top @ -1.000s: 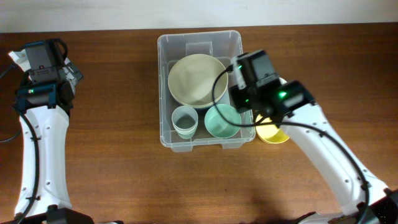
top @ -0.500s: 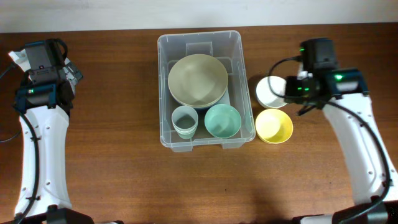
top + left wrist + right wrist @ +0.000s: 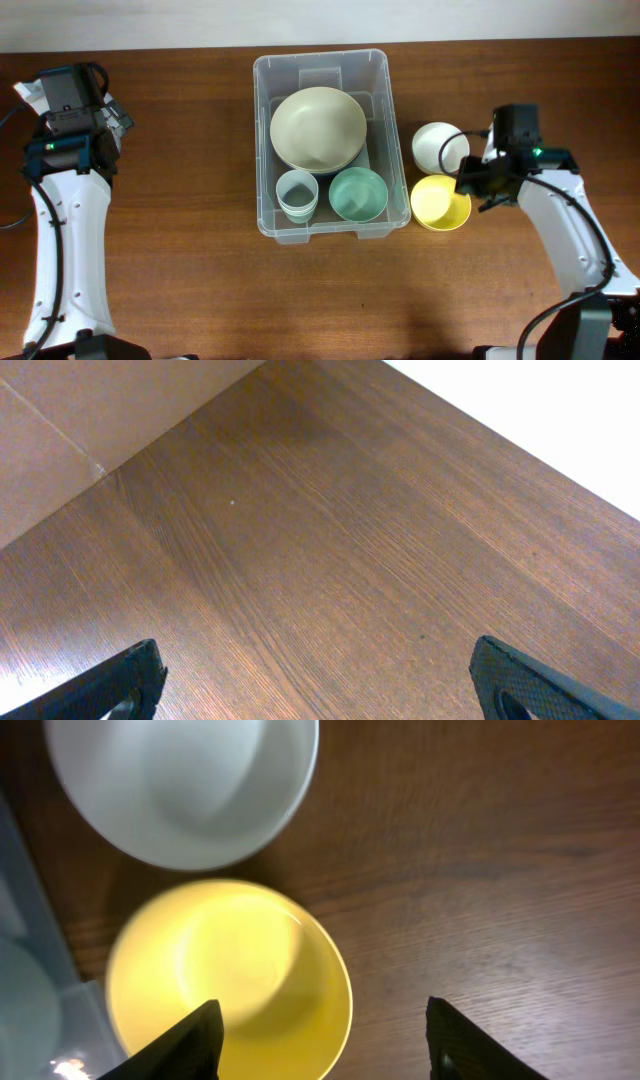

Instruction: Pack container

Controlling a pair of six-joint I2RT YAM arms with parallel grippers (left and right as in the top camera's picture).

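Observation:
The clear plastic container stands at the table's middle back. In it are a large beige bowl, a grey-blue cup and a teal bowl. Right of it on the table are a white bowl and a yellow bowl. My right gripper is open and empty, just above the yellow bowl's right rim, with the white bowl beyond. My left gripper is open over bare wood at the far left.
The container's wall shows at the left of the right wrist view. Bare brown table lies in front and to the left.
My right arm has moved from over the container out to the right and down, to the yellow bowl. The left arm has not moved.

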